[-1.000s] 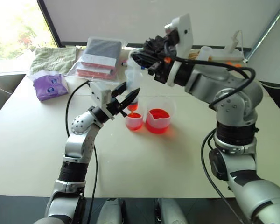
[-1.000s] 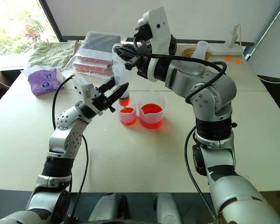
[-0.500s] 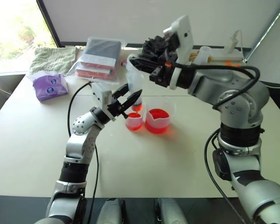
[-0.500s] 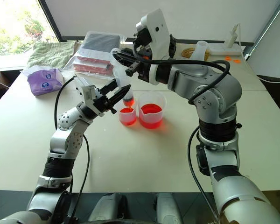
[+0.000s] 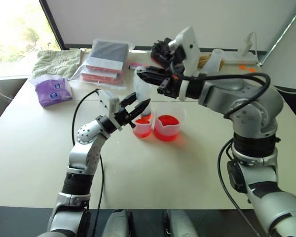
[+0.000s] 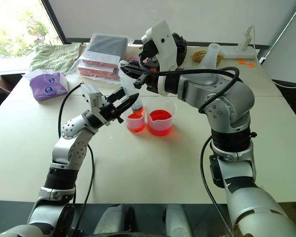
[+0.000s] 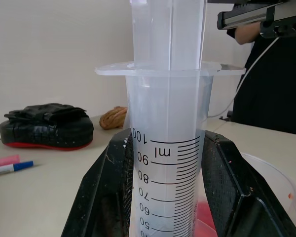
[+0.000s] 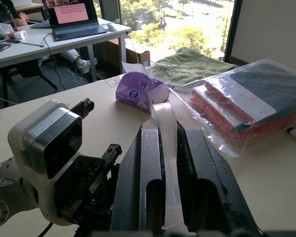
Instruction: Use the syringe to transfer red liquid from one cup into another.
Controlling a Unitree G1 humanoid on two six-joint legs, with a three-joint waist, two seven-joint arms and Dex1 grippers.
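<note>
We see the syringe, a clear ribbed plastic barrel with printed black graduations, upright over the narrower clear cup of red liquid. Our left claw is clamped on the barrel; our right claw is pinched on the flat white plunger above. The wider spouted cup stands just beside, glowing red. The smooth cream bench also carries a green towel, a purple tissue pack and bagged packets, beside a bright window.
</note>
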